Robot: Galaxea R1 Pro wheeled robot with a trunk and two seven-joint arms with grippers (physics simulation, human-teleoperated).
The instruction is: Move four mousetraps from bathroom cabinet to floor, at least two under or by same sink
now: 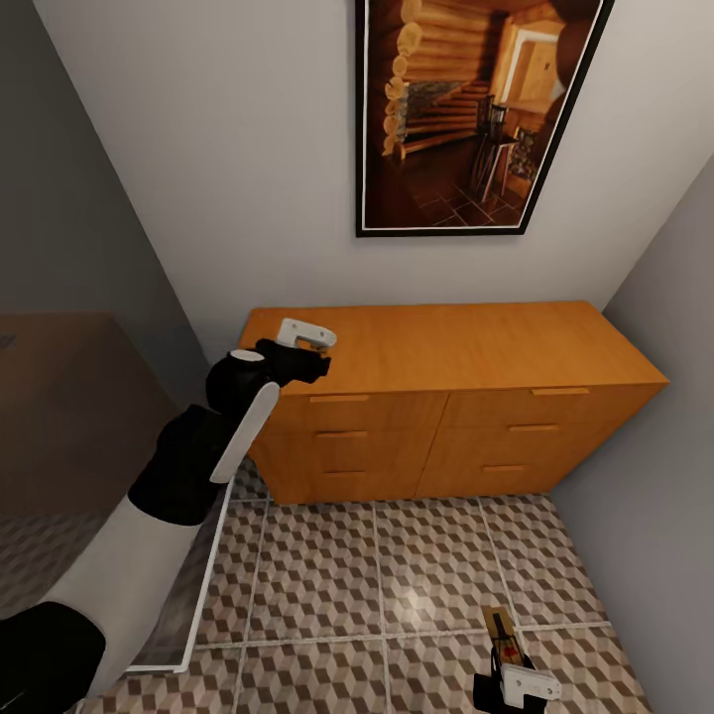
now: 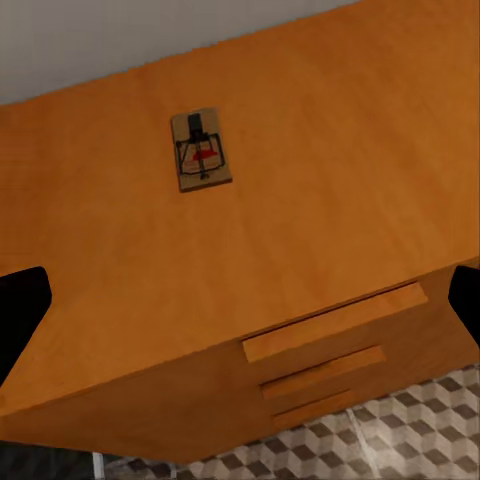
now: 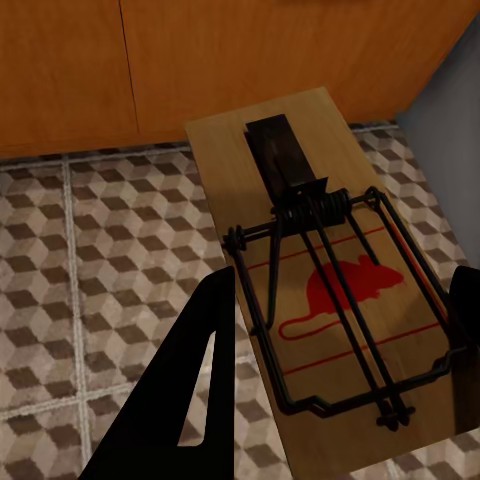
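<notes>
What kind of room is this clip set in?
Likely a small tiled room in a home, though nothing here settles which: cube-pattern floor tiles, a wooden chest of drawers against the wall, and a framed picture above it.

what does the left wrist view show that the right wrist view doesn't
Left wrist view: a small brown wooden mousetrap lying on the flat top of the orange-brown wooden cabinet, plus slim drawer handles. Right wrist view: a second wooden mousetrap with a red mouse print, seen close between the right gripper's dark fingers. Both share the cabinet's front and the cube-patterned tile floor.
</notes>
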